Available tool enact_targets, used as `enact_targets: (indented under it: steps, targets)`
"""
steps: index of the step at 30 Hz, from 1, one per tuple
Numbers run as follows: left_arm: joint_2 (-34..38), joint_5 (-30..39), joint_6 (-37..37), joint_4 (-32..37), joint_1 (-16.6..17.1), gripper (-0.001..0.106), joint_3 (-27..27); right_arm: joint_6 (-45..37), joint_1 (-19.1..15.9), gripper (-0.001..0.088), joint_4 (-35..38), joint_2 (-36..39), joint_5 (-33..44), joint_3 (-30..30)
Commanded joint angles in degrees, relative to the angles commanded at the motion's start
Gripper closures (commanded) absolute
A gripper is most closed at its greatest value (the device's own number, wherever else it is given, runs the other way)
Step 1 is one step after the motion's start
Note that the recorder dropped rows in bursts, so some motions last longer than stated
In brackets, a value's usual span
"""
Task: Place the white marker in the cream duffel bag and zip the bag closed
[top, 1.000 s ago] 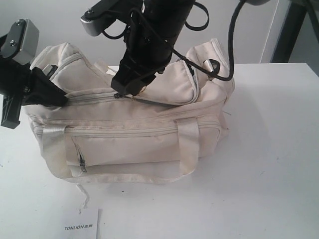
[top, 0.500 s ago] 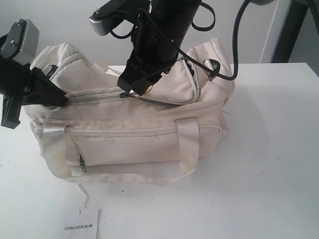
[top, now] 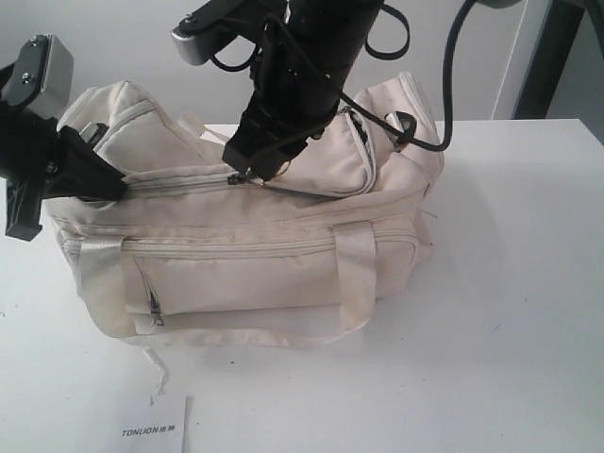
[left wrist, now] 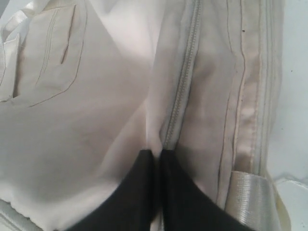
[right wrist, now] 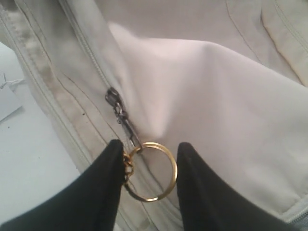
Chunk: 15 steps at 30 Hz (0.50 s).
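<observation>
The whole cream duffel bag (top: 236, 274) is shown only in the exterior view, lying across the centre and left of the frame. Its top zip is closed from the left end to about mid-length. The top flap at upper centre is not yet zipped down. The white marker is not visible in any view.

The left gripper (top: 99, 181) is seen at the left edge of the exterior frame, at the bag's end. Only the left wrist view shows its fingers (left wrist: 139, 192) pressed together, pinching bag fabric beside the zip's closed end.

The right gripper (top: 255, 172) is seen at upper centre, on the zip line. Only the right wrist view shows a gold ring (right wrist: 174, 168) chained to the dark zip slider (right wrist: 113, 96). The ring is clamped across its width between the half-spread fingers (right wrist: 202, 192).

The bag rests on a white table (top: 510, 283) before a pale wall (top: 113, 47).

A white card (top: 156, 429) at the lower left edge is printed "TONLION".
</observation>
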Motion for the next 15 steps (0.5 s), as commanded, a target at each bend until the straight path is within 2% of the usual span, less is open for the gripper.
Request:
enact_targets:
  steps: [4, 6, 12, 15]
  targets:
    - [0.0, -0.13, -0.13, -0.28, 0.0, 0.054, 0.0, 0.0, 0.0, 0.0868, 1.16, 0.0, 0.0, 0.0]
    - [-0.33, -0.27, -0.86, -0.28, 0.0, 0.045, 0.0, 0.0, 0.0, 0.0868, 1.41, 0.0, 0.0, 0.0]
    - [-7.06, -1.75, -3.02, -0.72, 0.0, 0.042, 0.0, 1.25, 0.0, 0.0868, 1.64, 0.0, 0.0, 0.0]
    - [-8.52, 0.75, -9.07, -0.99, 0.0, 0.042, 0.0, 5.01, 0.0, 0.0864, 6.38, -0.26, 0.0, 0.0]
